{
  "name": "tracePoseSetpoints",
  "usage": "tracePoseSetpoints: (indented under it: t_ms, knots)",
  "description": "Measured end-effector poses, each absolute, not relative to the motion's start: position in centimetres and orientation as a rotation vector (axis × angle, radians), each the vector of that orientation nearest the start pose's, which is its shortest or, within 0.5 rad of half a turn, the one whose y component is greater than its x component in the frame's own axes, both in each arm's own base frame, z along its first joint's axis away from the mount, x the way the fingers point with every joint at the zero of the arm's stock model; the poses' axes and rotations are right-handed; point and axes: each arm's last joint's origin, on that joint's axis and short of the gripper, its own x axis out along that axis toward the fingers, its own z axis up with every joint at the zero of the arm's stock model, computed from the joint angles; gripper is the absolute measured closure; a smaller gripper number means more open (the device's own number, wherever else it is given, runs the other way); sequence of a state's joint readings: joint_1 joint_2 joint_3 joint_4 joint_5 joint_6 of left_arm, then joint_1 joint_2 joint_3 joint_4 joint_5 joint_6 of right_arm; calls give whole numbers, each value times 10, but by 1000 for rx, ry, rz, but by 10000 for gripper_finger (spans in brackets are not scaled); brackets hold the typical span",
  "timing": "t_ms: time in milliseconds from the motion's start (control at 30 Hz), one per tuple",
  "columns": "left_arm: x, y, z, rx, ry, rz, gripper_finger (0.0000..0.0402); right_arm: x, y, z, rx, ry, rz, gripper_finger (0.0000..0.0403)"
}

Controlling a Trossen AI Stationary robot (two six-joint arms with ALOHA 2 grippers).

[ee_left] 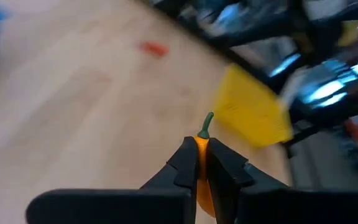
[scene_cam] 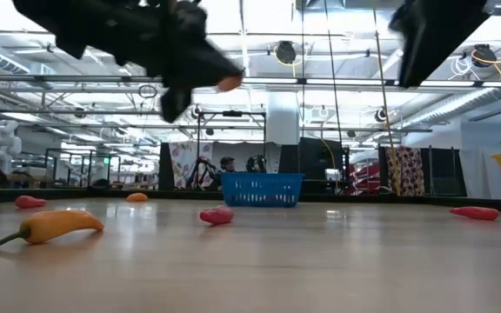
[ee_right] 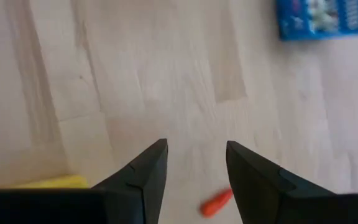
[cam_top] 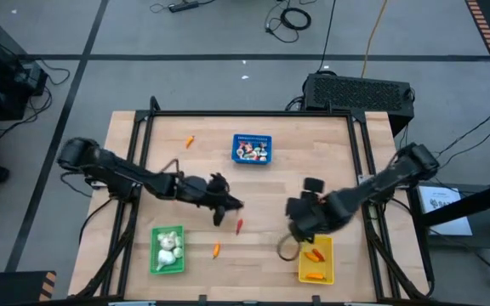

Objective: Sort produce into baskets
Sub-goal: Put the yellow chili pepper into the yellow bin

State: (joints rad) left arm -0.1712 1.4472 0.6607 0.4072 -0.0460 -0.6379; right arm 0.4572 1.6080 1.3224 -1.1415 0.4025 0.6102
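Left gripper [ee_left: 202,163] above mid-table, pinching an orange pepper [ee_left: 201,149]. Right gripper [ee_right: 194,163], fingers spread and empty, beside the yellow basket [cam_top: 316,263].

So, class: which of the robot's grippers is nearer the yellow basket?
Right. The right gripper, open, hovers just beside the yellow basket. The left gripper, shut on an orange pepper, is farther off near the table's middle.

Grey tiled floor [cam_top: 228,34] with cables [cam_top: 292,17] beyond the table.
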Motion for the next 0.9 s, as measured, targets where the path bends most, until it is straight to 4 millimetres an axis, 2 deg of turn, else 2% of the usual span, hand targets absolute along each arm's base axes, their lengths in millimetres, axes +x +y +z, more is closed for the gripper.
tracePoseSetpoints:
  t_ms: [100,233,500,733,900]
  knots:
    - [312,-64,190,-575,328,-65,373,249,131,275,-14,1184,-412,248]
    - [354,-81,180,-515,356,-132,373,228,144,281,46,1176,-450,248]
    - [445,-118,183,-370,311,-325,373,197,163,281,97,1204,-551,248]
    - [497,-130,171,-321,295,-335,373,175,176,282,70,1210,-586,248]
    - [521,-138,160,-325,287,-374,373,165,177,283,47,1209,-620,248]
